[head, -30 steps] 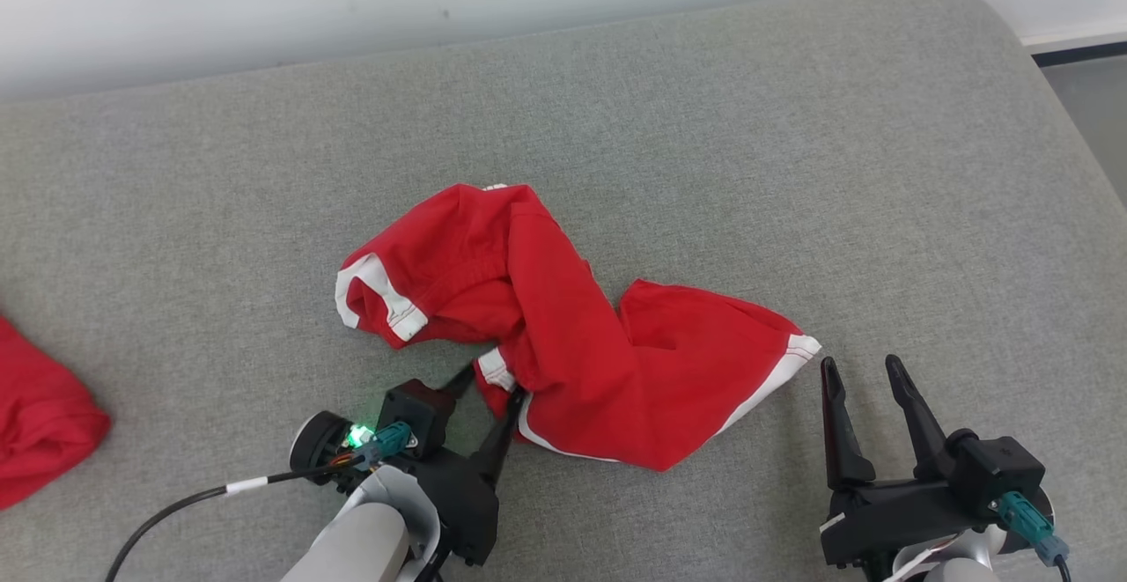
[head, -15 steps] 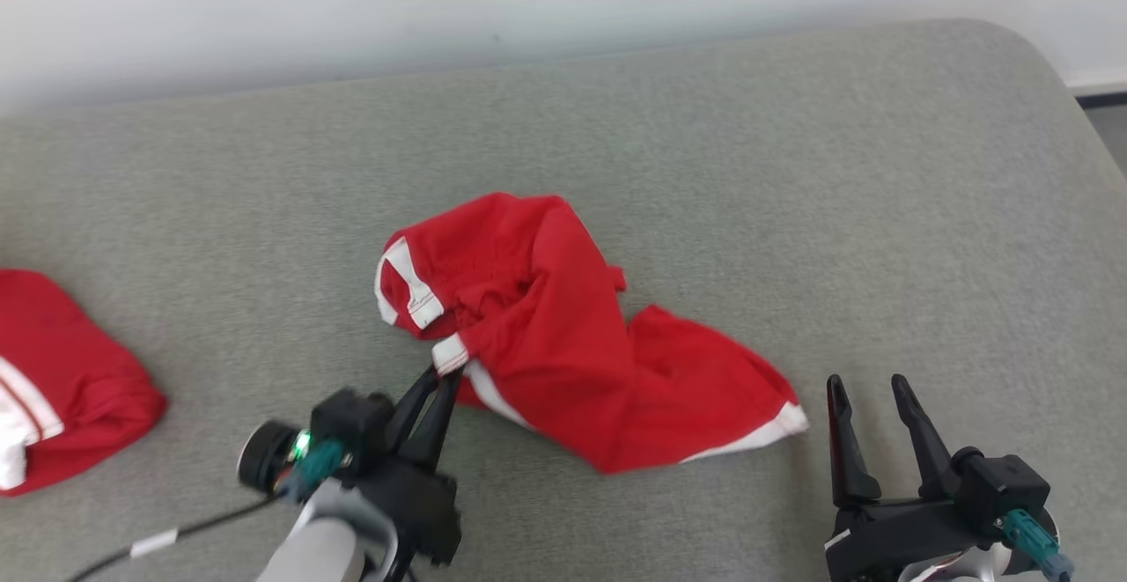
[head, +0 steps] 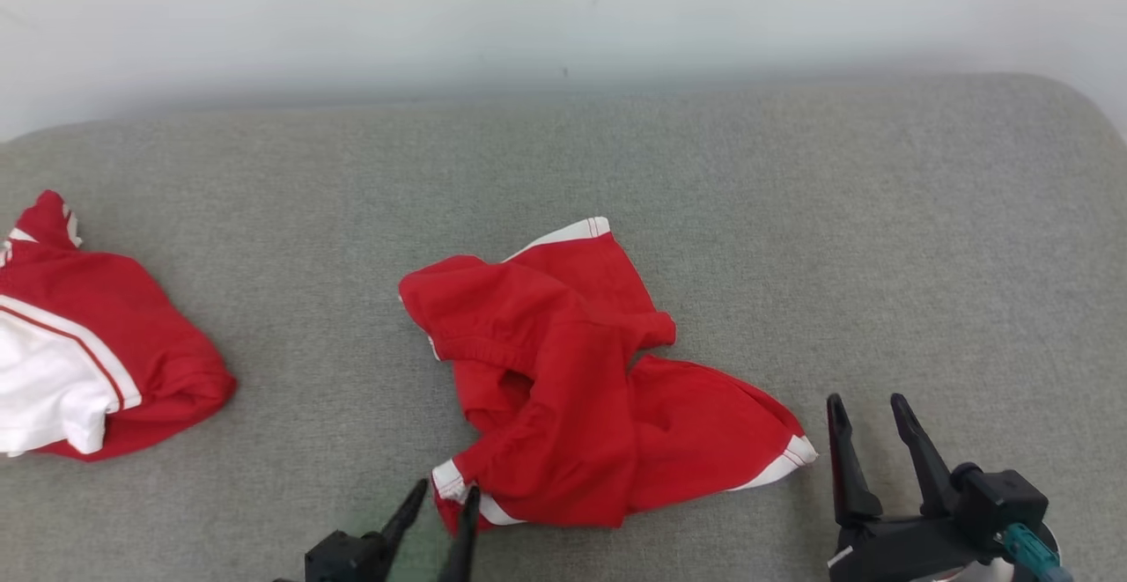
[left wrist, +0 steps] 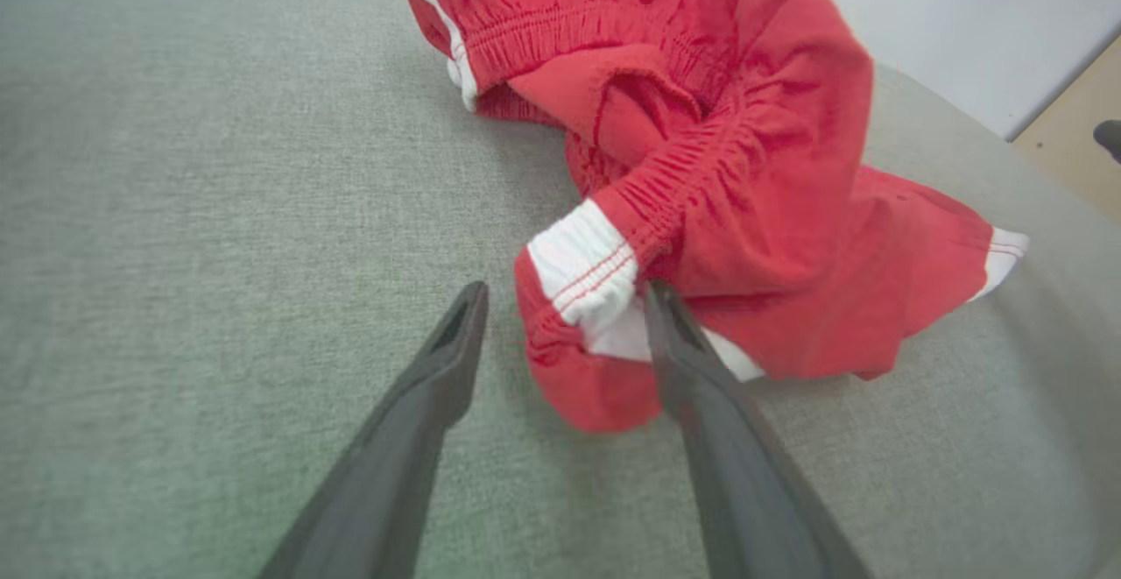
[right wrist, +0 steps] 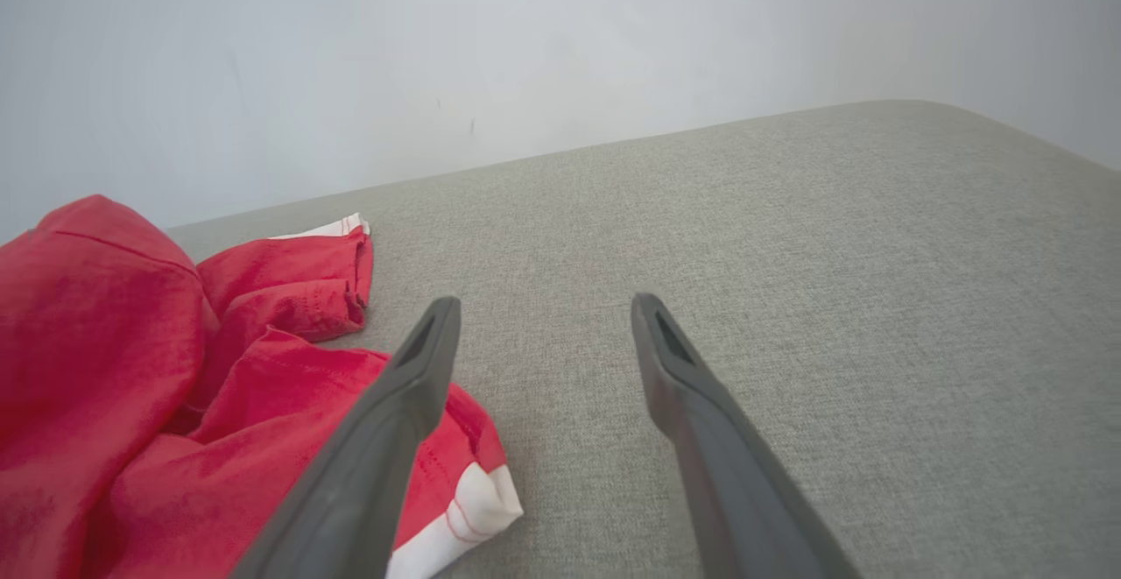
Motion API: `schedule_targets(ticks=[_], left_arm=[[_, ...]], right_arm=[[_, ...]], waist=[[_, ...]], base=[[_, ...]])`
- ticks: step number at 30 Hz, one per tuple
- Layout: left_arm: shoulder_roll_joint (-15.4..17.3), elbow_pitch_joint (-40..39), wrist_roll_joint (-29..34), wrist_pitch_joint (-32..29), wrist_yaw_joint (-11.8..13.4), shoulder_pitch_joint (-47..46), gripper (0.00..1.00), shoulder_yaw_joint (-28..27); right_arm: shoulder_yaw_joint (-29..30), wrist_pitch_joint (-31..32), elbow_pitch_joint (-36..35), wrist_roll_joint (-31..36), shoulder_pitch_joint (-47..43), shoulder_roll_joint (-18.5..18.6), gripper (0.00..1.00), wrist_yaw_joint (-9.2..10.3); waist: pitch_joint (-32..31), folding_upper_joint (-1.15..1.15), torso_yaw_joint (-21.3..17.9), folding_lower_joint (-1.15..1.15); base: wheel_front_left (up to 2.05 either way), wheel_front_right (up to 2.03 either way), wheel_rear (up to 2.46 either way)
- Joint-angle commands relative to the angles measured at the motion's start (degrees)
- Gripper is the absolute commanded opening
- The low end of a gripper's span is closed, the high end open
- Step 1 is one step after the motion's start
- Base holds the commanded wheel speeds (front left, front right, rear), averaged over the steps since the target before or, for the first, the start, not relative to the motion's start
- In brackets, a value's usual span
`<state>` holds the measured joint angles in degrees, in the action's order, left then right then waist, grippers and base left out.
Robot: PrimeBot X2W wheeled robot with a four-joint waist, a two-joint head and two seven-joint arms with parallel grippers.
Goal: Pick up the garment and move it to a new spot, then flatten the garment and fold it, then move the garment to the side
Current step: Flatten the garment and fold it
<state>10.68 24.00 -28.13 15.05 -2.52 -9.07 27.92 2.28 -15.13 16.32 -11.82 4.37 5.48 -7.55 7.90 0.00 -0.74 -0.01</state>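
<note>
The red garment [head: 572, 388], shorts with white trim, lies crumpled in the middle of the grey cushion [head: 836, 212]. My left gripper [head: 445, 496] is open at the bottom edge of the head view. In the left wrist view the garment [left wrist: 744, 167] has its white waistband corner [left wrist: 582, 268] lying between the spread fingers of the left gripper [left wrist: 565, 294], close against the right finger. My right gripper [head: 865, 406] stands open just right of the garment's white hem corner [head: 797, 454]. In the right wrist view the right gripper [right wrist: 543, 307] holds nothing, and the garment [right wrist: 105, 369] lies to its left.
A second red and white garment [head: 88, 362] lies bunched at the cushion's left edge. A pale wall [head: 563, 10] runs behind the cushion. The cushion's rounded corner [head: 1083, 106] is at the far right. Bare grey fabric lies right of and behind the shorts.
The head camera has shifted, showing more of the left. My left gripper, shut on the waistband corner before, has drawn it toward the near edge and opened. The garment is bunched differently.
</note>
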Motion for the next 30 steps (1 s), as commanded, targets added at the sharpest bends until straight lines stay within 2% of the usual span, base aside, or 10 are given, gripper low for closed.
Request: schedule_targets(ticks=[1, 9, 15, 23, 30], left_arm=[[-0.04, -0.30, 0.54, 0.19, 0.12, 0.88, 1.00, -0.29], [0.08, -7.44, 4.85, 0.19, 0.36, 4.68, 1.00, -5.40], [0.98, -8.93, 7.40, 0.19, -1.00, 5.30, 1.00, -7.51], [2.07, -5.75, 8.68, 0.19, -2.98, 3.22, 1.00, -6.47], [4.01, -1.21, 9.67, 0.07, -4.52, -1.10, 1.00, -2.71]], right_arm=[[0.02, -0.02, 0.03, -0.51, -0.63, 0.21, 1.00, 0.13], [0.12, -0.02, 0.20, -0.60, -1.83, 0.78, 1.00, 0.13], [-0.63, -0.03, 1.19, -0.86, -2.36, 1.30, 1.00, 0.13], [-2.52, -0.02, 5.35, -1.36, -2.01, 2.08, 1.00, 0.13], [-4.13, -0.03, 8.92, -2.05, 0.22, 2.87, 1.00, 0.13]], waist=[[-0.58, 0.00, 0.50, 0.01], [-2.20, 0.00, 0.97, 0.01], [-3.17, 0.00, 0.72, 0.01], [-3.17, 0.00, -0.18, 0.01], [-2.45, 0.00, -0.50, 0.01]], base=[[0.00, 0.00, 0.00], [0.00, 0.00, 0.00], [0.00, 0.00, 0.00], [0.00, 0.00, 0.00], [0.00, 0.00, 0.00]])
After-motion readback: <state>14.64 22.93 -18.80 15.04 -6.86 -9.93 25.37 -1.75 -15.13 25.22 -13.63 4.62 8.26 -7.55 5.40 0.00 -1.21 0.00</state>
